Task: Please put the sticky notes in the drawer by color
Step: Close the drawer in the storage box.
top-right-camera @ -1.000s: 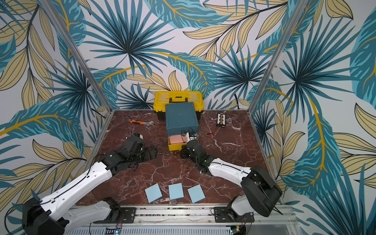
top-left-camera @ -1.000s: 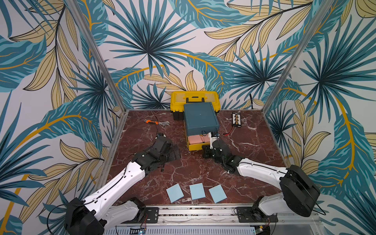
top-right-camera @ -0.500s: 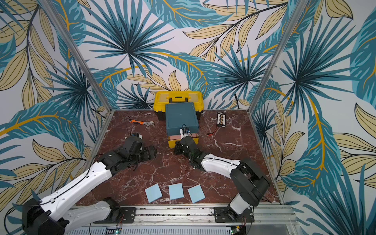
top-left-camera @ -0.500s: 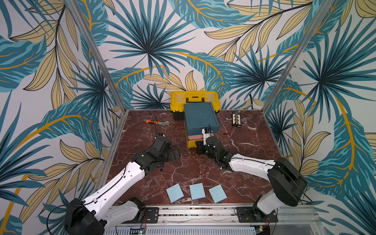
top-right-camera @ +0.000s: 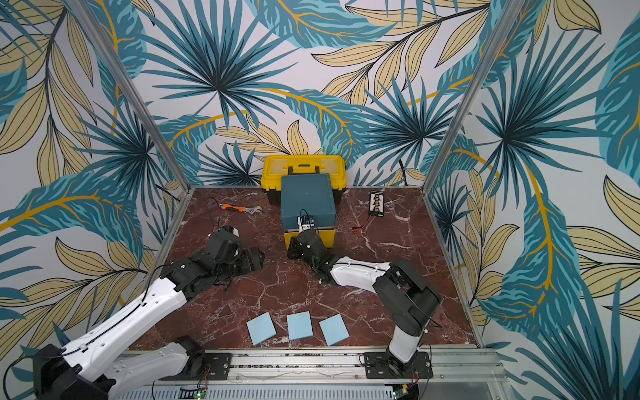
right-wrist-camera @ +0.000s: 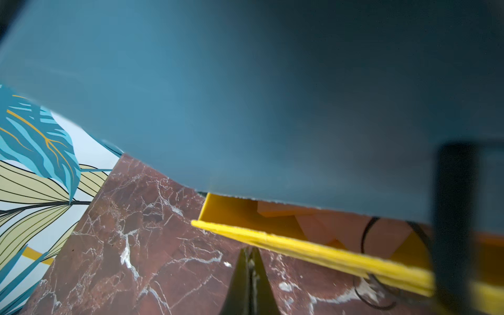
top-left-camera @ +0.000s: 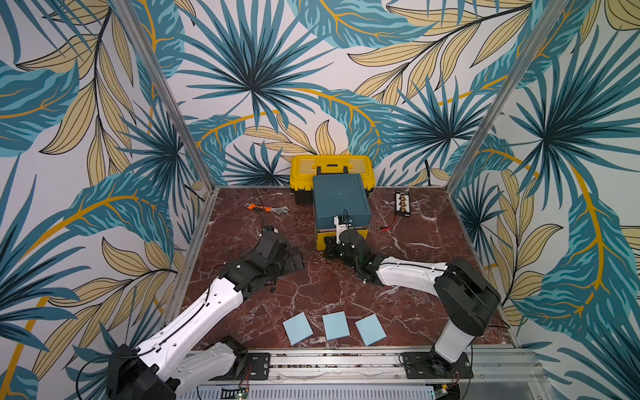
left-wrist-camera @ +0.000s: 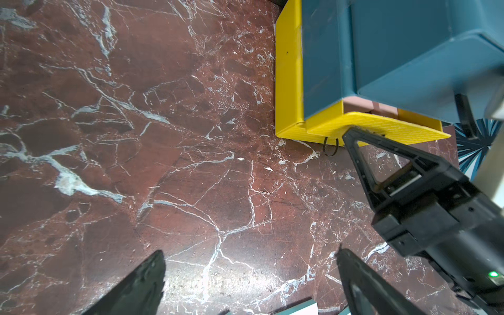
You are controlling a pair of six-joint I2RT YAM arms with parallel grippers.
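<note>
Red marble tabletop [top-left-camera: 426, 323] carries three light blue sticky notes [top-left-camera: 335, 325] in a row near its front edge. Pink sticky notes [right-wrist-camera: 341, 229] lie inside the drawer chest [top-left-camera: 341, 199], in its ajar yellow drawer [left-wrist-camera: 381, 128]; you cannot count them. Your right gripper [right-wrist-camera: 249, 253] is pinched together with its tips at that drawer's front, and your left gripper [left-wrist-camera: 251, 252] gapes wide, holding nothing.

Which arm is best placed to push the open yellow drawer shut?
Probably the right: its shut right gripper sits at the yellow drawer front, while the open left gripper hangs farther aside.
</note>
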